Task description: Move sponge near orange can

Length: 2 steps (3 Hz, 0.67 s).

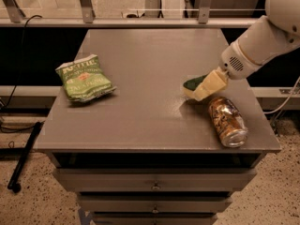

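The sponge (191, 84), dark green on top with pale yellow foam below, sits at the right side of the grey table (140, 121). My gripper (205, 87) comes in from the upper right on a white arm and is shut on the sponge, its cream fingers (212, 83) covering the sponge's right part. The orange can (227, 121) lies on its side just in front and to the right of the sponge, silver end toward the table's front edge. Sponge and can are a short gap apart.
A green crinkled chip bag (84, 78) lies at the table's left side. The table's front edge (154, 149) has drawers below it. A railing and glass panel run behind the table. A black cable and pole lie on the floor at the left.
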Each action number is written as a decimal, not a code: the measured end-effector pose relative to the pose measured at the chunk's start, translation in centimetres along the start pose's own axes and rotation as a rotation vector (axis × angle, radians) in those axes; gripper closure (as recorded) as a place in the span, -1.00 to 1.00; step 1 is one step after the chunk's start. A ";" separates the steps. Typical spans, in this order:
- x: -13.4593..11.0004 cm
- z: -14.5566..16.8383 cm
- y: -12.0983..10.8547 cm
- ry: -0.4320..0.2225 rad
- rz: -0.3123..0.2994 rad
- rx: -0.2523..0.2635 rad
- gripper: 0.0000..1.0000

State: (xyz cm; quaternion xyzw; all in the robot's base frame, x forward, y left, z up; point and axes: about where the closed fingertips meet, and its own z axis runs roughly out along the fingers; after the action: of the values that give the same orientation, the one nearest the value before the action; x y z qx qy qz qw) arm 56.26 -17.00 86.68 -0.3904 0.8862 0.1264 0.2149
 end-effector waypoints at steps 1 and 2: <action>0.0 -0.1 0.0 0.000 0.000 0.001 -1.00; -0.1 -0.3 0.0 -0.004 0.000 0.000 -1.00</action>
State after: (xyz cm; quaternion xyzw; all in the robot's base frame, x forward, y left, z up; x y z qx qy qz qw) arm 56.28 -17.07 86.96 -0.3901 0.8858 0.1272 0.2168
